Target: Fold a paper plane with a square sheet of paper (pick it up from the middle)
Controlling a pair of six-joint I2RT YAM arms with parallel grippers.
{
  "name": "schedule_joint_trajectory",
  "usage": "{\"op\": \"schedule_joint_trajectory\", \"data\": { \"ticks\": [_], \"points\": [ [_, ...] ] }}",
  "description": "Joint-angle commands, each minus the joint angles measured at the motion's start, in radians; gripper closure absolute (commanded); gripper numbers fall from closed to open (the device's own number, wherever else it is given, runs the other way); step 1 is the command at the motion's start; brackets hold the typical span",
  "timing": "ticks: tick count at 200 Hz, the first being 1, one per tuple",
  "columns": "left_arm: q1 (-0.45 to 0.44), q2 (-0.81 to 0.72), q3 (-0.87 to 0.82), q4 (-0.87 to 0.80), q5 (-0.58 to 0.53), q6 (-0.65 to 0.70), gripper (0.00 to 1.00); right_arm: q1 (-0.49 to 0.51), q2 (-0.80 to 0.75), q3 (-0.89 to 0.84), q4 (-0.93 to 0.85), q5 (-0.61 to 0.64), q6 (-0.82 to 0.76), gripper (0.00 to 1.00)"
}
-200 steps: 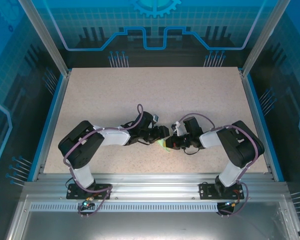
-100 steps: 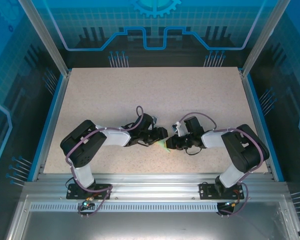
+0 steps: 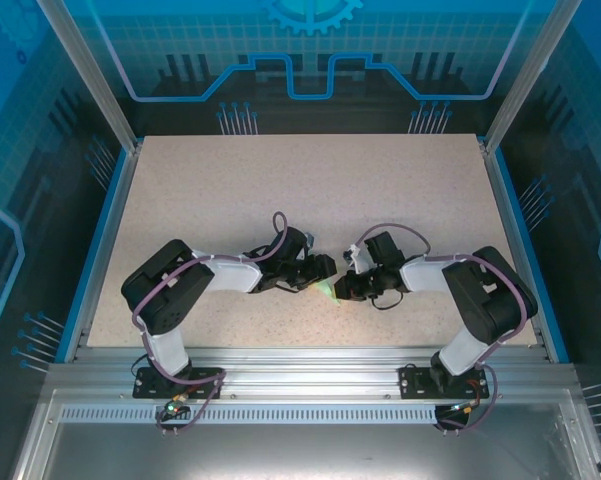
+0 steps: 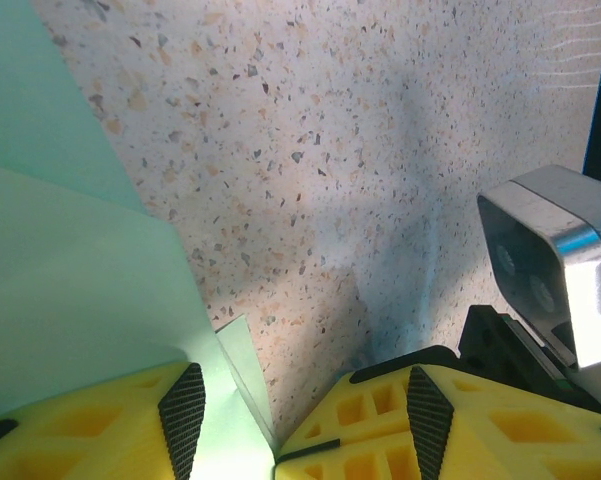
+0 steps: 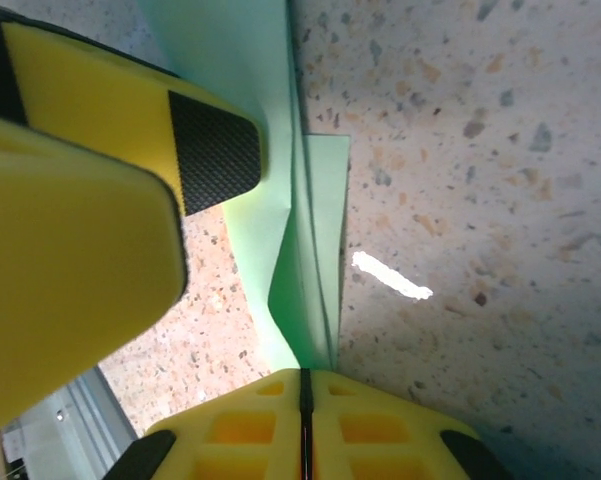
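Right gripper [image 5: 302,388] fingers were pressed together, clamped on the end of the sheet of paper [image 5: 278,240]. The sheet ran away from their seam as a raised, creased strip, with a flat layer just beside it on the table [image 5: 480,150]. Left gripper [image 4: 295,405] fingers stood apart, gripping nothing. A small flap of the sheet rose into their gap, and the rest lay flat under and beyond one finger [image 4: 100,425]. One left pad [image 5: 215,150] sat just beside the raised strip, facing the right fingers. From the top view the sheet lay between the two sets of fingertips. My read: mid-fold, crease being formed, no plane yet. The next move likely called for the left fingers to close on the flap or press it flat against the right's hold, square to the crease so the layers didn't skew.
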Motion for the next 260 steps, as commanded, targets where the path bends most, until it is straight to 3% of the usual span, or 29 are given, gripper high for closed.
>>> {"op": "schedule_joint_trajectory", "data": {
  "ticks": [1, 39, 73, 108, 134, 175, 260],
  "points": [
    [0.008, 0.023, -0.016, -0.026, -0.024, -0.006, 0.4, 0.01, 0.031, -0.009, -0.132, 0.177, -0.024, 0.94],
    [0.008, 0.029, -0.014, -0.03, -0.024, -0.012, 0.43, 0.046, -0.027, 0.007, -0.177, 0.215, -0.02, 0.95],
    [0.008, 0.037, -0.017, -0.029, -0.025, -0.023, 0.44, 0.035, -0.19, -0.011, -0.192, 0.205, 0.002, 0.89],
    [0.008, 0.037, -0.013, -0.025, -0.02, -0.025, 0.44, 0.039, -0.314, -0.019, -0.127, 0.052, 0.034, 0.89],
    [0.008, 0.043, -0.006, -0.026, -0.016, -0.028, 0.44, 0.068, -0.266, -0.008, -0.043, 0.003, 0.087, 0.93],
    [0.008, 0.053, -0.003, -0.018, -0.008, -0.037, 0.43, 0.088, -0.152, -0.003, 0.06, 0.034, 0.148, 0.95],
    [0.008, 0.058, 0.005, -0.03, -0.002, -0.031, 0.44, 0.084, -0.034, 0.006, 0.036, 0.136, 0.161, 0.95]
  ]
}}
